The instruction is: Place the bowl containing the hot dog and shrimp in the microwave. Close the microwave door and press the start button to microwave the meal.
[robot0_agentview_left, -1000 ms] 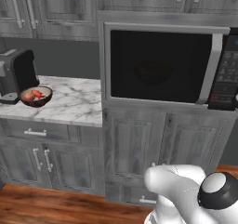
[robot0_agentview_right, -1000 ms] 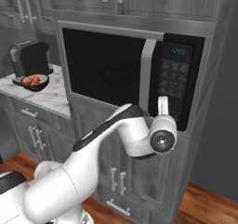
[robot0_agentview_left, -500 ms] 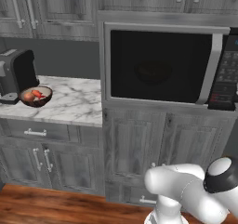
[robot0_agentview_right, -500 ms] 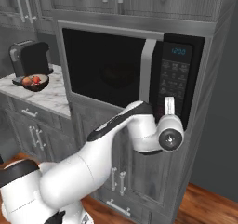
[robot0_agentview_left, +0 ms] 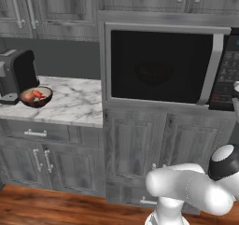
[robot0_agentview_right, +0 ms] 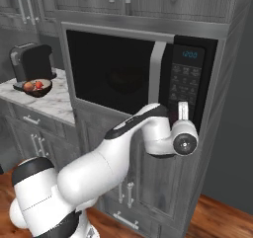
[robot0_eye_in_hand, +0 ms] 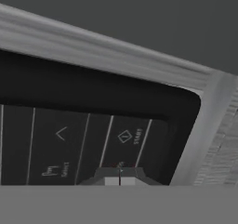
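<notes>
Grey cabinets around microwave, microwave door closed. Bowl dimly visible inside behind glass. End effector at keypad's lower right, fingers pressed together near start key.

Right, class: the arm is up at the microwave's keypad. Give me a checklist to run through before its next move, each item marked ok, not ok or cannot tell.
1. The microwave door is shut: ok, it sits flush in its frame in both base views.
2. The bowl is inside: ok, a faint round shape shows through the glass; its food cannot be told.
3. The gripper is at the keypad: ok.
4. It lines up with the START button: ok, that key sits just beyond the fingertips in the hand view.
5. The jaws are closed for pressing: cannot tell.
6. The dark bowl on the counter is away from the arm: ok.
</notes>
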Available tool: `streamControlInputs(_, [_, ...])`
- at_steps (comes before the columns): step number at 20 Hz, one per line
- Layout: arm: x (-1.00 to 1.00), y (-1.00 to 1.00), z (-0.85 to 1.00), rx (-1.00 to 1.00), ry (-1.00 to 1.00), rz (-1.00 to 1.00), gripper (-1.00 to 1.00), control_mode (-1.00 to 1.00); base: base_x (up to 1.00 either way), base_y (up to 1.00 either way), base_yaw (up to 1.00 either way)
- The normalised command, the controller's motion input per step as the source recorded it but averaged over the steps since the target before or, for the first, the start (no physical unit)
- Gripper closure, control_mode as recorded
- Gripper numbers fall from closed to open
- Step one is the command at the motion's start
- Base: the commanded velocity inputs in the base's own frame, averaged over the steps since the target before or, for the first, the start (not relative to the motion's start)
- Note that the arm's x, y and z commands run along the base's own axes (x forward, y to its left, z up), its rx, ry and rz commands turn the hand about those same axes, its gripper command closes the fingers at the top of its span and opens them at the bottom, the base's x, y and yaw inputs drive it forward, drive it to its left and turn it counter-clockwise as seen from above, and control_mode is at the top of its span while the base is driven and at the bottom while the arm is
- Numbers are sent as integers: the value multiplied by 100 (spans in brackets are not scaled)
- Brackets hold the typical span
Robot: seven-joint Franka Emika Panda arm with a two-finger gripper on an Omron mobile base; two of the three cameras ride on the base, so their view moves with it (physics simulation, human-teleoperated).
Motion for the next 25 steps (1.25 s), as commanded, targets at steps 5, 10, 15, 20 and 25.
streamControlInputs(5, [25, -12, -24, 0, 0, 0, 100, -100, 0, 0, 0])
streamControlInputs(10, [31, -16, -25, 0, 0, 0, 100, -100, 0, 0, 0])
streamControlInputs(15, [31, -24, -27, 0, -1, 0, 100, -100, 0, 0, 0])
streamControlInputs(20, [48, -13, -29, 0, -5, -6, 100, -100, 0, 0, 0])
streamControlInputs(25, [74, 0, -38, -4, -9, -27, 100, -100, 0, 0, 0])
